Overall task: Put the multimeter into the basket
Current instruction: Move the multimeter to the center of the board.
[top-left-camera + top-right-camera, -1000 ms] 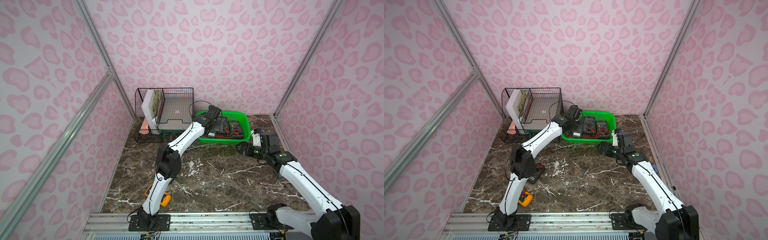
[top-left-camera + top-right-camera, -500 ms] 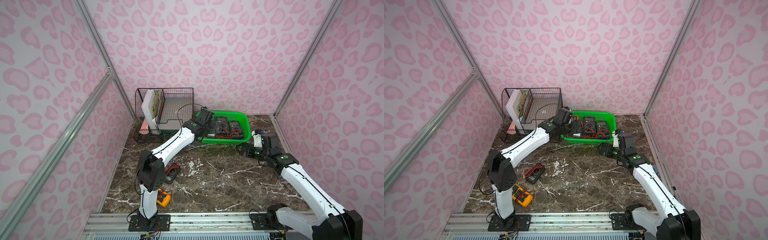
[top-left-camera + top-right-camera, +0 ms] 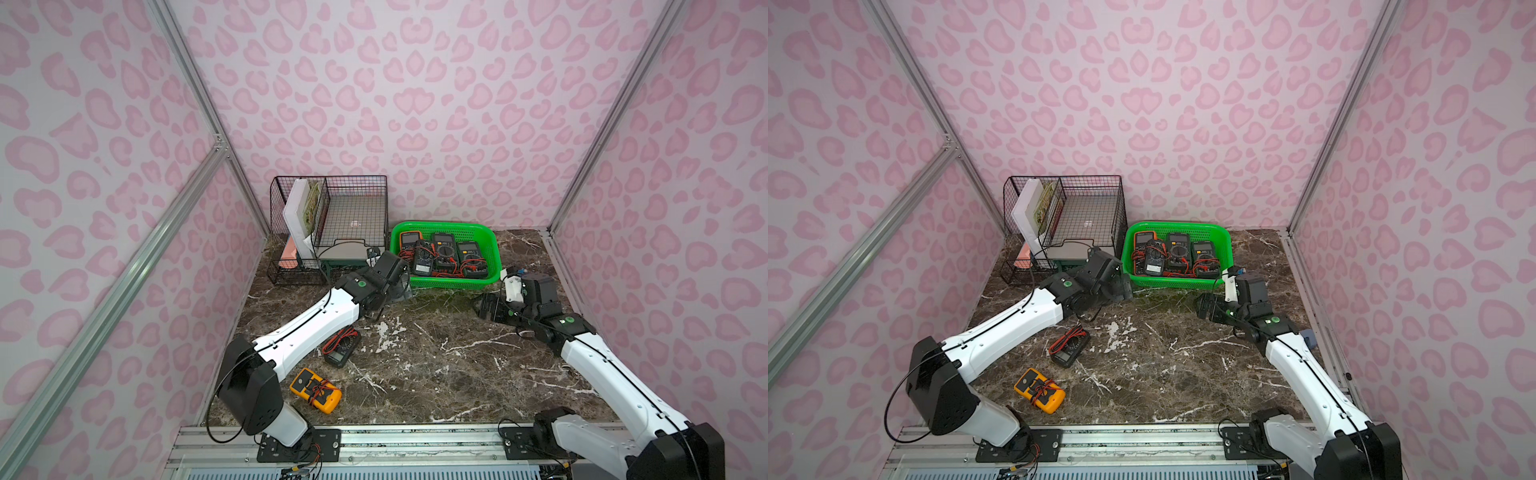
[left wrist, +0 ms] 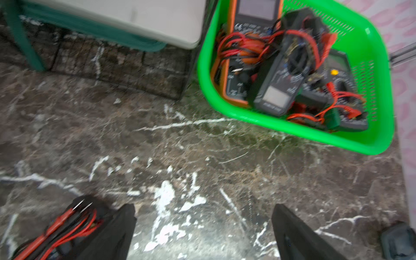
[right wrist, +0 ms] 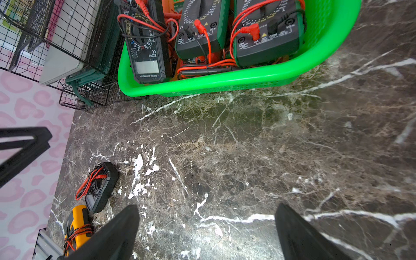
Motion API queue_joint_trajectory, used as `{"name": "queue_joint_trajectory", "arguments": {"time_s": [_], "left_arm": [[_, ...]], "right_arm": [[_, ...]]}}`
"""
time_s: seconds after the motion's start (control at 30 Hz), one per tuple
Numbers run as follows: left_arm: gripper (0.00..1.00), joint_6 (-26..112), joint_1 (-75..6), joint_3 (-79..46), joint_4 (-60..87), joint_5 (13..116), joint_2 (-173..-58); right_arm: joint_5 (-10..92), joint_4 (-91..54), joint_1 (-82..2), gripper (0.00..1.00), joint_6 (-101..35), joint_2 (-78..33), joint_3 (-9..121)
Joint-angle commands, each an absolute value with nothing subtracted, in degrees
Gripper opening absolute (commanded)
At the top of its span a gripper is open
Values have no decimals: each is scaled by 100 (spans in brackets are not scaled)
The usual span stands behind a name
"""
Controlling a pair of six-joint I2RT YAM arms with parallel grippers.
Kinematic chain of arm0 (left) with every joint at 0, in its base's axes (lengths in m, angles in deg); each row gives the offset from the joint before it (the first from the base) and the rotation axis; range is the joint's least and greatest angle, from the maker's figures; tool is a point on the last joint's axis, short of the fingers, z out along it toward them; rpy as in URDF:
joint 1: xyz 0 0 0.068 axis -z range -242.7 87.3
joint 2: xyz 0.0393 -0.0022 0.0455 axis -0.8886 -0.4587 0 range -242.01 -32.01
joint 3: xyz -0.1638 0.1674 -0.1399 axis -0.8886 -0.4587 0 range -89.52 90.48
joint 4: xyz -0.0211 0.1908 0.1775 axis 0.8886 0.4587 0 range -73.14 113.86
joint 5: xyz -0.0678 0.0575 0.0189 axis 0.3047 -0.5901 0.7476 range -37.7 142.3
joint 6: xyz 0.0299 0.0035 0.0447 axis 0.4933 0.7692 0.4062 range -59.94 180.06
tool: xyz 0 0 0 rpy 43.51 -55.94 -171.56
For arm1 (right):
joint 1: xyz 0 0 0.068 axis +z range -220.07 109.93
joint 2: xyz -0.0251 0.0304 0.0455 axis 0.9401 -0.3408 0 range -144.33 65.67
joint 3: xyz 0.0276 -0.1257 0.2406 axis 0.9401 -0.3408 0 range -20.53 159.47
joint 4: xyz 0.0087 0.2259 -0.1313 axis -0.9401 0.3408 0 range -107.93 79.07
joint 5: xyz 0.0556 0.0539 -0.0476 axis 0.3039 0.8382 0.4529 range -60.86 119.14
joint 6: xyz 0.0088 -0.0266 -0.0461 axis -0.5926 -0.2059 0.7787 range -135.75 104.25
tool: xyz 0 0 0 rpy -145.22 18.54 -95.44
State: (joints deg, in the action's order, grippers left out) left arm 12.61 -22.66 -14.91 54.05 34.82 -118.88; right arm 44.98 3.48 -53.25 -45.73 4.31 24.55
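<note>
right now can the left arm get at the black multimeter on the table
Probably yes: the black multimeter lies uncovered beside the left arm, and the left end effector is open and empty, but must fold back from the green basket.

Our left gripper (image 4: 202, 206) has come back from the basket (image 3: 453, 286) and now hangs over the table (image 3: 436, 353), just by the basket's near left corner. Our left arm (image 3: 307, 328) has folded back and swung to the left, so we can now see the black meter (image 3: 341, 347) it hid.
</note>
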Motion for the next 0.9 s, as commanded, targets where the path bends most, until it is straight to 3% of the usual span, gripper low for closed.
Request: {"name": "queue_joint_trajectory", "arguments": {"time_s": [0.0,0.33,0.6,0.87], "left_arm": [[99,1036,-2276,-1822,6021,3125,-11534],[99,1104,-2448,-2561,7373,2592,-10886],[99,1552,-3131,-3664,6768,3300,-10347],[98,2239,-3864,-3978,6227,4142,-10418]], "right_arm": [[4602,186,-5306,99,-4572,480,2421],[4668,193,-5196,99,-4583,527,2375],[4676,177,-5167,99,-4616,529,2371],[4673,198,-5158,99,-4670,527,2371]]}}
